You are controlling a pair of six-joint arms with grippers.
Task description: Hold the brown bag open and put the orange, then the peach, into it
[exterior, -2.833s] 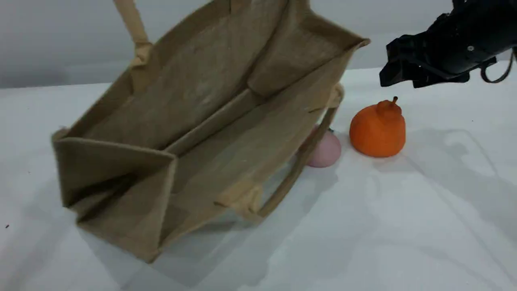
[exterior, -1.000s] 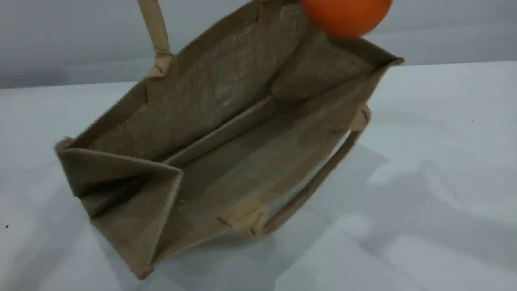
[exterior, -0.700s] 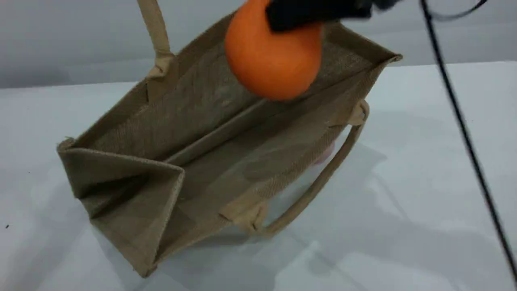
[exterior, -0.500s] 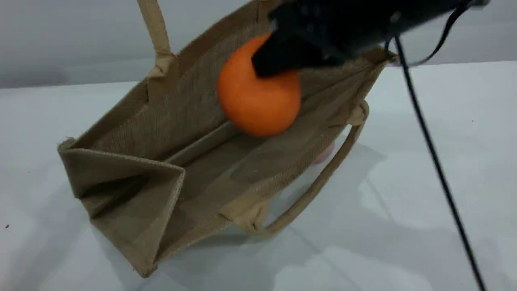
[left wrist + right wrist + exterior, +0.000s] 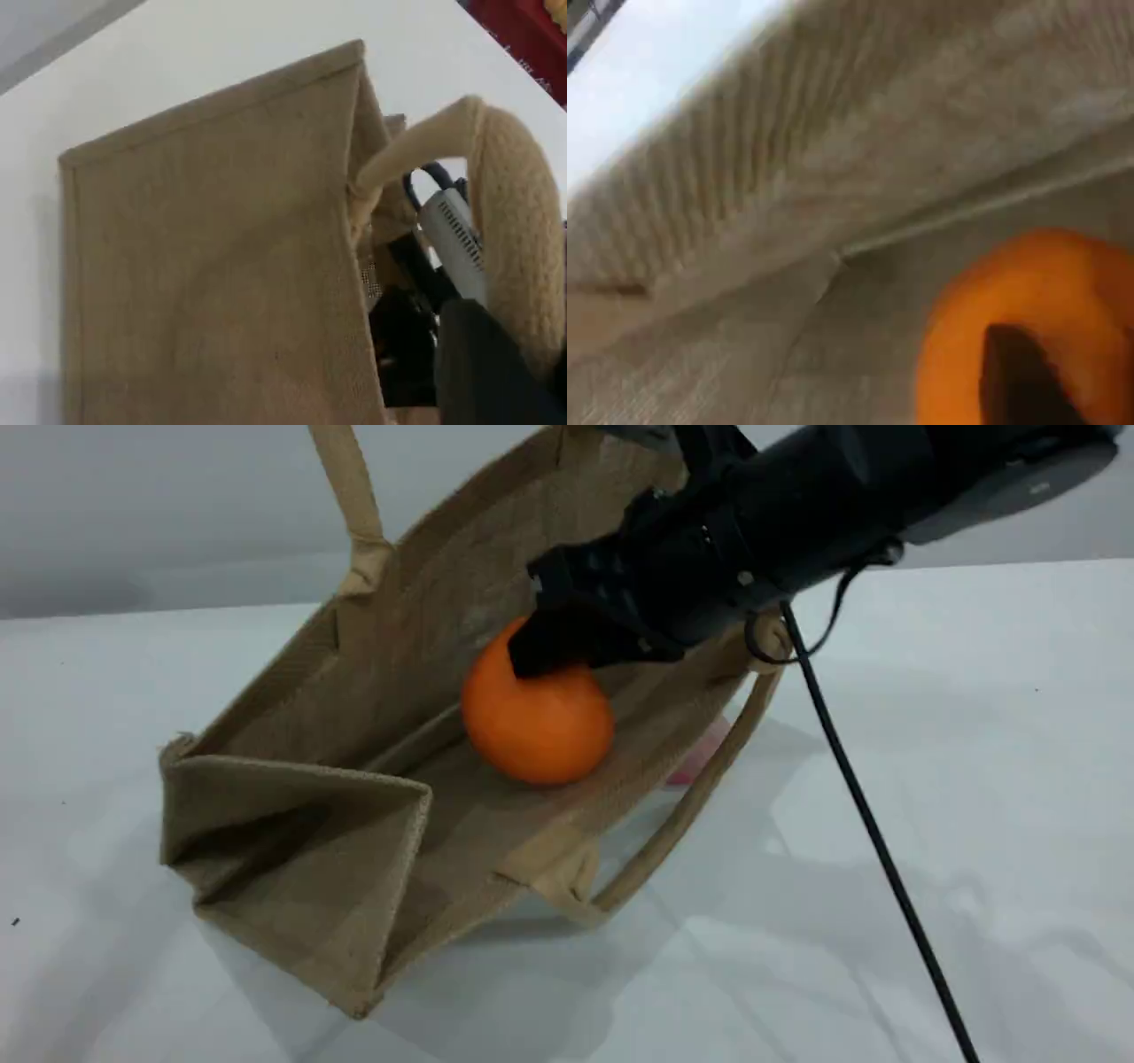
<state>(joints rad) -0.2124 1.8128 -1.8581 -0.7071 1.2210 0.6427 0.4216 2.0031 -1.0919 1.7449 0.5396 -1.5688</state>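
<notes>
Now, orange (image 5: pixel 536 726) inside brown bag (image 5: pixel 292 850), right hand (image 5: pixel 556 657) at its top, whether gripping unclear.

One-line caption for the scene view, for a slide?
Right gripper at the orange inside the tilted, open bag; peach outside, by the bag's near handle.

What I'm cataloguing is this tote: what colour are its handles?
Light beige rope-like handles, paler than the tan-brown jute bag; clearest in the left wrist view.
</notes>
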